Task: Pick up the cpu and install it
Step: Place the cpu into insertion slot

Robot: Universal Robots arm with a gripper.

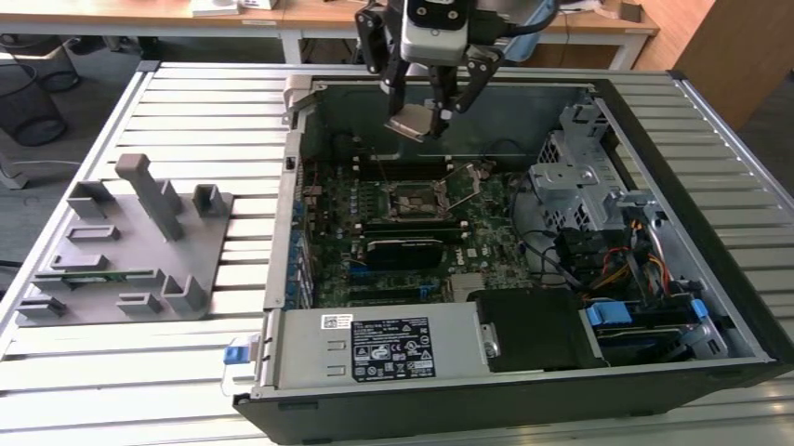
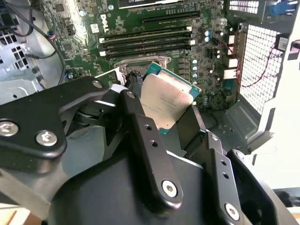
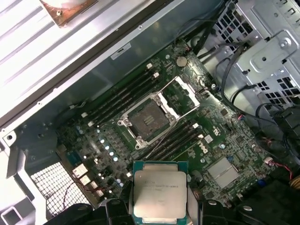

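The gripper [image 1: 423, 113] hangs inside the open computer case [image 1: 745, 307], over its far half in the exterior view, with the cpu [image 1: 414, 125] pinched between its two black fingers [image 2: 140, 126]. The fingers are about half open, closed on opposite edges of the chip. In both wrist views the cpu [image 3: 159, 191] sits right at the fingertips, silver top facing the first wrist camera, its thin green rim showing along the free edges [image 2: 166, 101]. It is clear of the board and touches nothing but the fingers.

The socket [image 3: 150, 117] lies on the motherboard [image 1: 360, 232] below and a little nearer the camera than the gripper in the exterior view, well apart from the chip. Its metal load plate [image 3: 185, 91] is swung open and the recess is bare. Rows of memory slots [image 3: 176, 138] run along both sides of it.

From the exterior view the chip appears to hang tilted rather than level with the board, though the angle is hard to judge.

On the exterior view's left, a grey fixture tray [image 1: 137, 242] rests on the slatted table [image 1: 186, 102], beside the case.
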